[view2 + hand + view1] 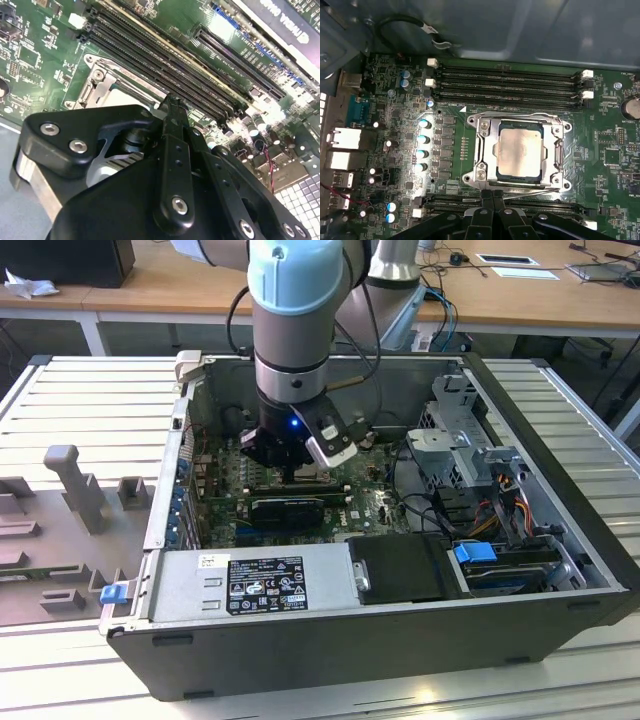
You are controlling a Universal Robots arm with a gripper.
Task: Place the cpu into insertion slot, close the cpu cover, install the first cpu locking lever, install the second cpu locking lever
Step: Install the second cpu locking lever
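Black pincer (492,196) links sit nearest in the first wrist view, fingers pressed together and gripping nothing, their tips at the near rim of the insertion slot (559,150). Seated in that slot lies the cpu (520,147), with the cpu cover (487,145) folded flat around it. So placing and covering look done; a thin locking lever (540,190) runs just beside the fingertips, and whether it is latched I cannot tell. In the second wrist view the pincer (172,102) hides most of the socket, memory slots (165,75) crowding just beside it. In the exterior view the arm (295,320) reaches down into the computer case (400,640), walls close around.
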